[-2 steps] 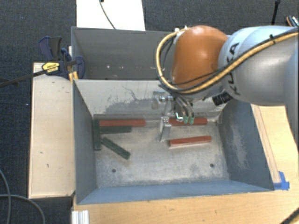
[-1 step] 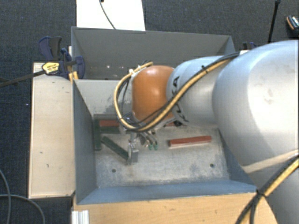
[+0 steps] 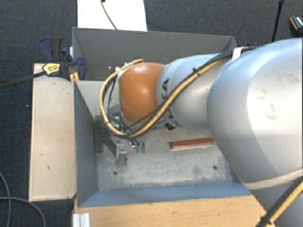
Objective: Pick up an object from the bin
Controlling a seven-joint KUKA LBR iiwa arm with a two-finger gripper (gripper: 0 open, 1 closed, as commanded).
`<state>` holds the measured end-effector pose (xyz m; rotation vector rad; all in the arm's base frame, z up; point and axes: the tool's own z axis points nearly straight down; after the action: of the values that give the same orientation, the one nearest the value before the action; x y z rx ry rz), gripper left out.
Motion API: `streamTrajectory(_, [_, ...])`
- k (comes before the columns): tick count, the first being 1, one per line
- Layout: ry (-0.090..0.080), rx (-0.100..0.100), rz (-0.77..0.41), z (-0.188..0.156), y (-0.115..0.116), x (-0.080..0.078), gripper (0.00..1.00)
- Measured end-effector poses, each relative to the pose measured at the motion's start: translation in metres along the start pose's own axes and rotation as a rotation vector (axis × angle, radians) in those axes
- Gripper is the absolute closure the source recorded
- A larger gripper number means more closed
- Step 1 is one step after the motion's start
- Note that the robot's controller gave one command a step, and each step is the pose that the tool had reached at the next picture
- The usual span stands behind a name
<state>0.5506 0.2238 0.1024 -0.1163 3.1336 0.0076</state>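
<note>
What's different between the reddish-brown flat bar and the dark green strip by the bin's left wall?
The reddish-brown flat bar lies crosswise on the open floor, apart from the gripper; the dark green strip runs along the left wall, close to the gripper. Both are long and narrow.

The gripper (image 3: 122,154) sits inside the bin (image 3: 156,193), close to its left wall — a flat bar (image 3: 191,144) lies on the floor to the gripper's right, apart from it.

Dark green strip (image 3: 98,137) is standing on edge against the bin (image 3: 156,190) wall at 9 o'clock. Reddish-brown bar (image 3: 191,144) is lying flat toward 3 o'clock, pointing 9-to-3.
</note>
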Motion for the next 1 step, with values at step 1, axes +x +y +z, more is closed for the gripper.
streamTrajectory(1, [0.001, 0.003, 0.194, -0.0007, 0.0291, -0.0079, 0.0])
